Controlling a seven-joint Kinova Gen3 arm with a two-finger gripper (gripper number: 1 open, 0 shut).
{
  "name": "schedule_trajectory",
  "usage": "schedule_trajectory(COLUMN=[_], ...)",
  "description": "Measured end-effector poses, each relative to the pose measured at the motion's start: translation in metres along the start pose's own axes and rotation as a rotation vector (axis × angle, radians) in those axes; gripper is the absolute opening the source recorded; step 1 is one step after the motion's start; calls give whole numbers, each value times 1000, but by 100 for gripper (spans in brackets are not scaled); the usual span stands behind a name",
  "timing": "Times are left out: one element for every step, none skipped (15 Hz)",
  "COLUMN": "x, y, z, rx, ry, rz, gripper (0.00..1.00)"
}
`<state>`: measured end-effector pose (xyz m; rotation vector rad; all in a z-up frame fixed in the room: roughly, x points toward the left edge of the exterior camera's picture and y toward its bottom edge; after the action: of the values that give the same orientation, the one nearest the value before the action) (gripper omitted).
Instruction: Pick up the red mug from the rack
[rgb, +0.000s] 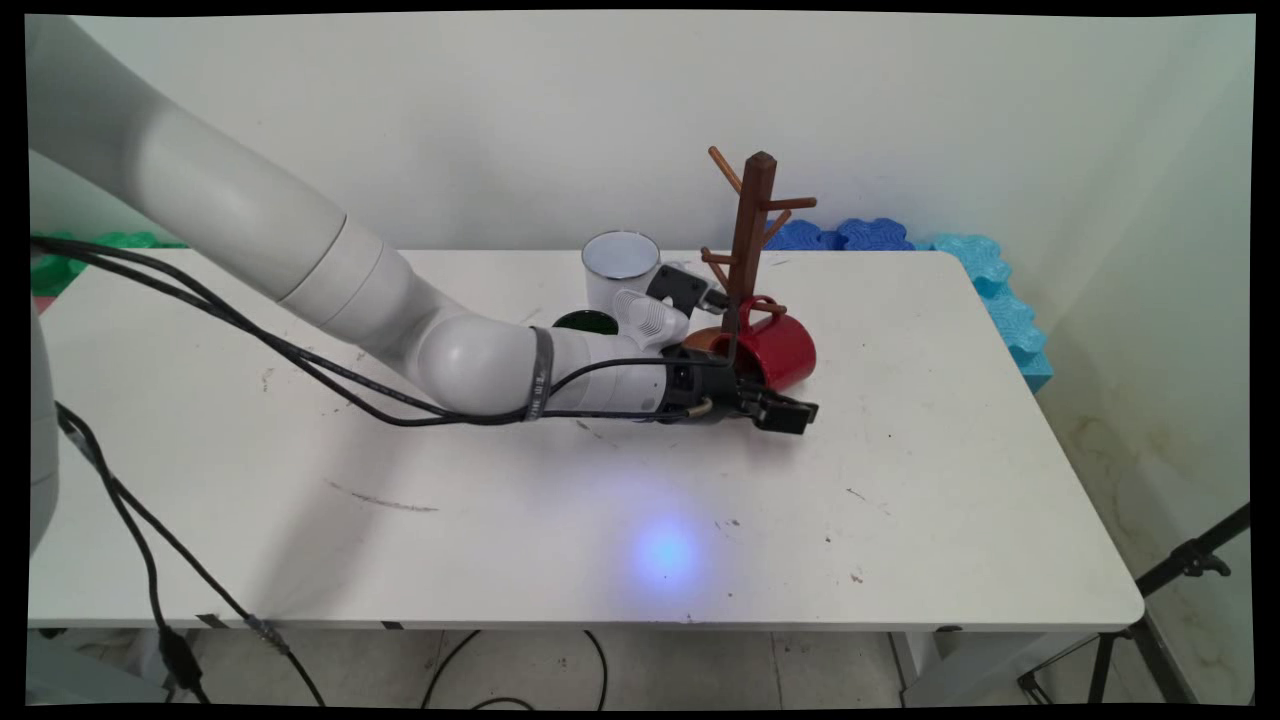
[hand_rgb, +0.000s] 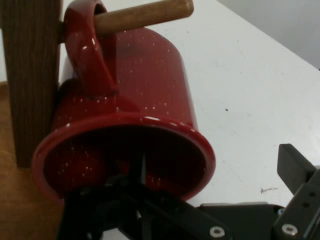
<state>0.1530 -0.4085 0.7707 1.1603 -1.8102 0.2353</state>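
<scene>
I am seeing the black two-finger gripper (rgb: 790, 410) lying low over the white table (rgb: 950, 480), a little right of the frame's centre in the main view, pointing toward the right. Just above it in the picture a red speckled enamel mug (rgb: 780, 350) is hanging by its handle on a lower peg of the brown wooden mug tree (rgb: 752, 235) — the mug is tilted, and its body is leaning down toward the tree's round base.

In the hand view the red mug (hand_rgb: 135, 100) is filling the upper left and the middle of the frame, with its open mouth turned toward the camera. Its handle is looped over a round wooden peg (hand_rgb: 145, 15) at the top, right next to the tree's upright post (hand_rgb: 30, 75) at the left edge. One finger (hand_rgb: 150, 210) is rising in front of the mug's mouth at the bottom centre, the other is standing at the lower right over bare table — the jaws are spread wide and I am not seeing anything held between them. I cannot tell if the one finger is touching the rim.

Behind the arm, upper centre of the main view, a white enamel mug with a dark rim (rgb: 620, 270) is standing upright, and just below it a dark green round object (rgb: 585, 322) is partly hidden.
</scene>
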Motion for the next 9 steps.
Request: schedule_trajectory(x=[-1,-1,-2,-2,-2,-1,-1,0,0], y=[0,0,0,0,0,1,1,1,1], z=[-1,-1,-2,-2,-2,-2,-2,-1,-1], rx=[0,-2,-4,-6,-9,-12,-15,-18,-20], ry=[3,6,9,13,17,21,23,28,30], rz=[-1,-2,-2,-2,-2,-1,-1,1,2], gripper=[100,100,100,100,100,100,100,100,0])
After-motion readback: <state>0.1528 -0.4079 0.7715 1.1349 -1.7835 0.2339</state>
